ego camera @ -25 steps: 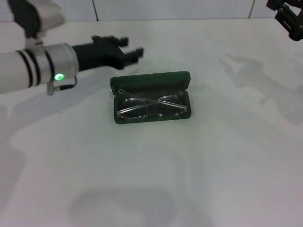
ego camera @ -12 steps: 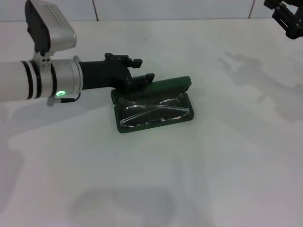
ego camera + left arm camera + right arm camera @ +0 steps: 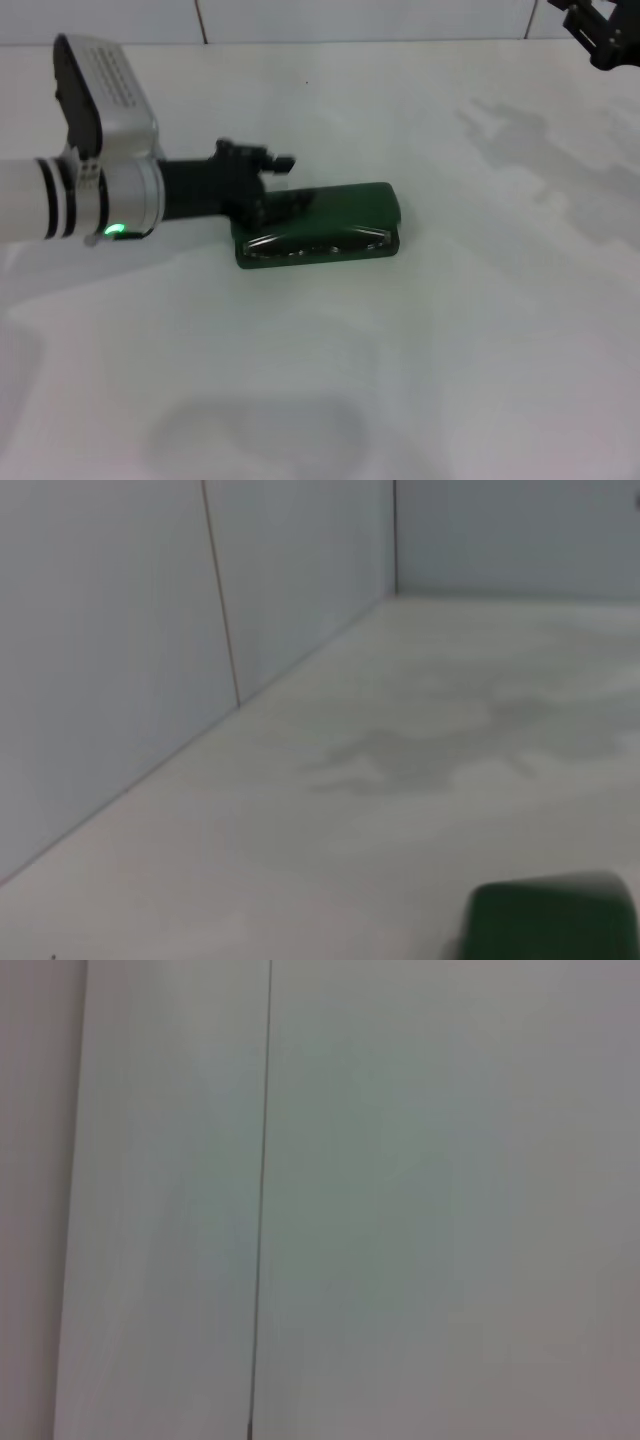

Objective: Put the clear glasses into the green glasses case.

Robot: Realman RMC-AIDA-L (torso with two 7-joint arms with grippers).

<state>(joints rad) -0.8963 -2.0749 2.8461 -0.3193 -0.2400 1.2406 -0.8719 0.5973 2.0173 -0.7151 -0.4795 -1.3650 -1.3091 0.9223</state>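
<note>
Stood on a plain white worktop backed by a pale panelled wall, with soft grey shadows at far right. Nothing between the camera and the case on the near side. Reached in from the left with the left end effector, black, low over the far-left corner of the green glasses case and covering part of its lid there; it was set part open. Parked the right end effector at the far right, well apart; it was part open too. Lay near mid-worktop, long side left to right: dark green, glossy, round-cornered, lid down almost flat over the base. Left only a thin slit along the near edge, with pale glints of the clear glasses inside. Caught one blurred dark green corner in the left wrist view.
</note>
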